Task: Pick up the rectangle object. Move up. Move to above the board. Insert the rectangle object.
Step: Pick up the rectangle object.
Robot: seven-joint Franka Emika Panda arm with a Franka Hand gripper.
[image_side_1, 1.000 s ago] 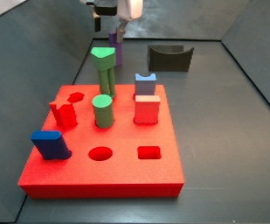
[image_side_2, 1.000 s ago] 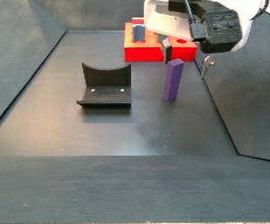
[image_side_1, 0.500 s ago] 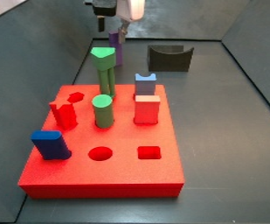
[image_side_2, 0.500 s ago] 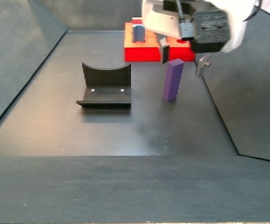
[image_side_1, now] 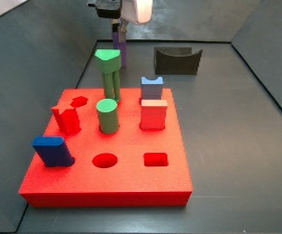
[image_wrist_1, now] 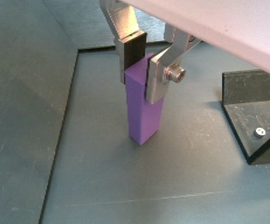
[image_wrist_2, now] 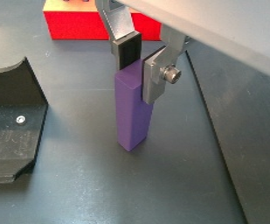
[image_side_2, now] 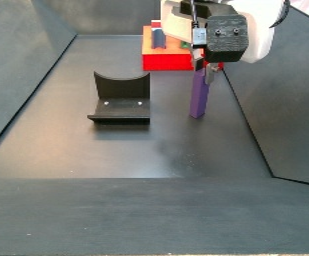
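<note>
My end effector is down over the top of the purple bar, its fingers closed against the bar's upper sides. The bar stands upright on the floor, beyond the red board and beside the fixture.

A dark grey matte floor is enclosed by slanting grey walls, evenly lit.
</note>
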